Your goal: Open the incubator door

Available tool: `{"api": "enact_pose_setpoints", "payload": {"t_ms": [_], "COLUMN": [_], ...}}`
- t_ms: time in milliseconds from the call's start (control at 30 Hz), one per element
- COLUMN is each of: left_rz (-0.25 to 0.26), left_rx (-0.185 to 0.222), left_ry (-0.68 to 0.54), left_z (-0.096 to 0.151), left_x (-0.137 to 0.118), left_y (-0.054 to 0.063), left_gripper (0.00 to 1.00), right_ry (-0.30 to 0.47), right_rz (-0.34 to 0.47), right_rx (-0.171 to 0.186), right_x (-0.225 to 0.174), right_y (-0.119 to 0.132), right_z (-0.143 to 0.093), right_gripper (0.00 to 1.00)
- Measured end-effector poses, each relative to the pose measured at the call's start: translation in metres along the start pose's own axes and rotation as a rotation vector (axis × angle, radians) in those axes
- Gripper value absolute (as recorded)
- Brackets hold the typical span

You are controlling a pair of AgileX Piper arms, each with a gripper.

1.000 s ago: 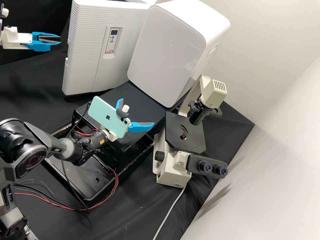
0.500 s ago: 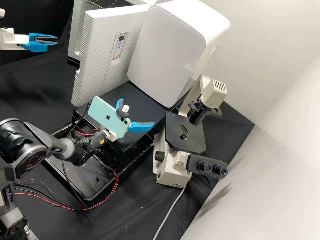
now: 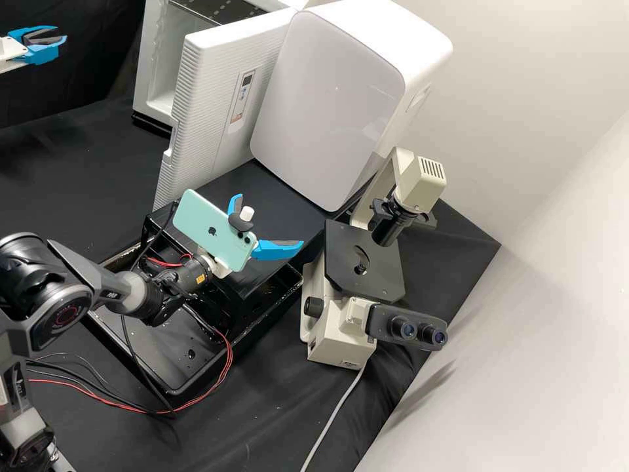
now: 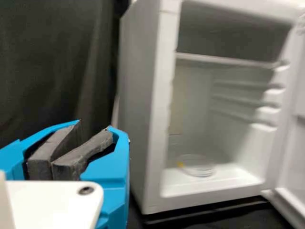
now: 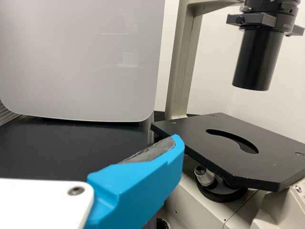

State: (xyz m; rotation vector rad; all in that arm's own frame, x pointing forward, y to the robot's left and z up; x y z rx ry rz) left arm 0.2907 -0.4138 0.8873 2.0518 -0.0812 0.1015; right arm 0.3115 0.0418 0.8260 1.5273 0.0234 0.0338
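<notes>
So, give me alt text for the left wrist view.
An open white incubator, its door swung aside, holds a clear round dish on its floor, below a shelf. The blue left gripper is in the foreground, before a black curtain.

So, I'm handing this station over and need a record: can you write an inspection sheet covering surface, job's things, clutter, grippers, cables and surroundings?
Surface: black cloth, creased, with small pale specks.
Job's things: incubator with its door open; clear dish inside.
Clutter: microscope; white cabinet; phone mounted by the right gripper.
Grippers: left gripper off to the incubator's side, looks shut; right gripper open.
Cables: red wire curving over the black tray; grey cord from the microscope.
Surroundings: pale wall, black curtain.
</notes>
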Motion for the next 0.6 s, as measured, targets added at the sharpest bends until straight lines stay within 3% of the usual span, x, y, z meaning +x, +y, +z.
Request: {"api": "enact_pose_setpoints", "payload": {"t_ms": [167,200,367,500,600], "left_rz": [-0.02,-0.026,-0.013,0.037,0.037], "left_rx": [0.06,0.095,0.188,0.208,0.2], "left_ry": [0.099,0.118,0.149,0.105,0.091], "left_z": [-0.002,-0.001,0.009,0.014,0.015], "left_x": [0.001,0.002,0.004,0.001,0.001], "left_y": [-0.004,-0.005,-0.007,-0.011,-0.016], "left_gripper": [1.0,1.0,1.0,1.0,1.0], "right_ry": [0.0,0.0,0.0,0.0,0.0], "right_rz": [0.0,0.0,0.0,0.0,0.0], "right_rx": [0.0,0.0,0.0,0.0,0.0], "right_x": [0.0,0.0,0.0,0.0,0.0], "right_y": [0.0,0.0,0.0,0.0,0.0], "right_z": [0.0,0.0,0.0,0.0,0.0], "right_gripper": [1.0,1.0,1.0,1.0,1.0]}}
